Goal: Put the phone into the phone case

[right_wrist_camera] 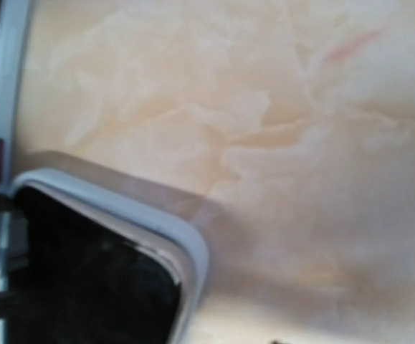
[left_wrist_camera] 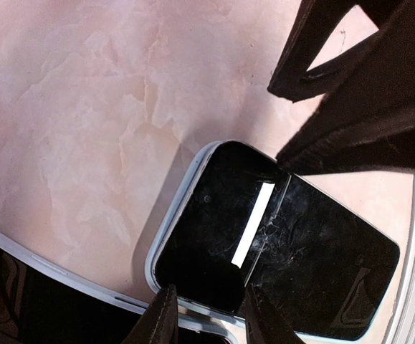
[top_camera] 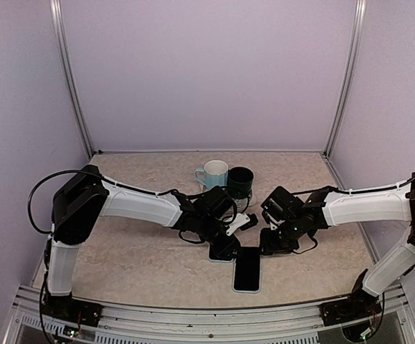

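Observation:
The phone case [left_wrist_camera: 206,215] has a pale blue rim and a dark inside and lies on the table; in the top view [top_camera: 220,254] it is mostly under my left gripper. The black phone [top_camera: 246,271] lies flat beside it, and its end [left_wrist_camera: 322,251] overlaps the case's long edge. My left gripper [left_wrist_camera: 213,319] hovers over the case's near end with its fingers a little apart and nothing between them. My right gripper [top_camera: 274,244] sits just right of the phone; its fingers do not show in its own view, which shows a blurred corner of the phone [right_wrist_camera: 185,244].
A pale blue mug [top_camera: 213,173] and a dark green mug [top_camera: 240,181] stand behind the grippers. The metal rail of the table's front edge [top_camera: 193,309] runs close below the phone. The right gripper's dark body [left_wrist_camera: 365,93] hangs just right of the phone.

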`<state>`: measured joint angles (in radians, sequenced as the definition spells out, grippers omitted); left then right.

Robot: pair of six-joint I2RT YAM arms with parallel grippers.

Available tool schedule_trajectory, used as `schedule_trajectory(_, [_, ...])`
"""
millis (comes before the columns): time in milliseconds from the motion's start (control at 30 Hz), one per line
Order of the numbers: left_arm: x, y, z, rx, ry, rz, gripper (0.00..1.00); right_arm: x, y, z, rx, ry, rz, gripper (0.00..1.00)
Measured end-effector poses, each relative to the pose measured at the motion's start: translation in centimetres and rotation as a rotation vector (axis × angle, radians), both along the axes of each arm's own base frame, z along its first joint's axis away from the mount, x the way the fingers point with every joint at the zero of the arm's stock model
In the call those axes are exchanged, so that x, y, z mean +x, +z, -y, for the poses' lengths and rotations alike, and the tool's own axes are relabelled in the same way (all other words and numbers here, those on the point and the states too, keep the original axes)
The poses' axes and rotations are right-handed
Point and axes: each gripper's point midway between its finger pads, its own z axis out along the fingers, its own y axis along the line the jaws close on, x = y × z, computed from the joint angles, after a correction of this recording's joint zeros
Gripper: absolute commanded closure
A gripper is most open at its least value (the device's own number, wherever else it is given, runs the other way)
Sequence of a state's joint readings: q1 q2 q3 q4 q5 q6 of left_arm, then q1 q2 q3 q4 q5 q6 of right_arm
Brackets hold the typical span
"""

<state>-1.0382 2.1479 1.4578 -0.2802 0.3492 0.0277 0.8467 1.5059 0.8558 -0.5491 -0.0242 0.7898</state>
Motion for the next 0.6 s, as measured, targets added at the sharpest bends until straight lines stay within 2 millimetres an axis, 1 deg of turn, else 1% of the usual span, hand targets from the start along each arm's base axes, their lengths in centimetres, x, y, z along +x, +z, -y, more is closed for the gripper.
schedule_trajectory(167, [-0.1, 0.0, 0.0, 0.0, -0.003, 0.003, 0.64, 0.2, -1.3, -0.2, -0.002, 0.011, -0.022, 0.71])
schedule_trajectory(267, [-0.1, 0.0, 0.0, 0.001, -0.004, 0.003, 0.63, 0.5, -1.4, -0.8, 0.022, 0.02, -0.021, 0.74])
schedule_trajectory(367, [-0.1, 0.0, 0.0, 0.0, -0.004, 0.003, 0.63, 0.8, -1.6, -1.7, 0.055, 0.032, -0.021, 0.8])
schedule_trajectory(600, [-0.1, 0.0, 0.0, 0.001, -0.004, 0.003, 0.63, 0.7, -1.5, -1.5, 0.029, 0.018, -0.024, 0.94])
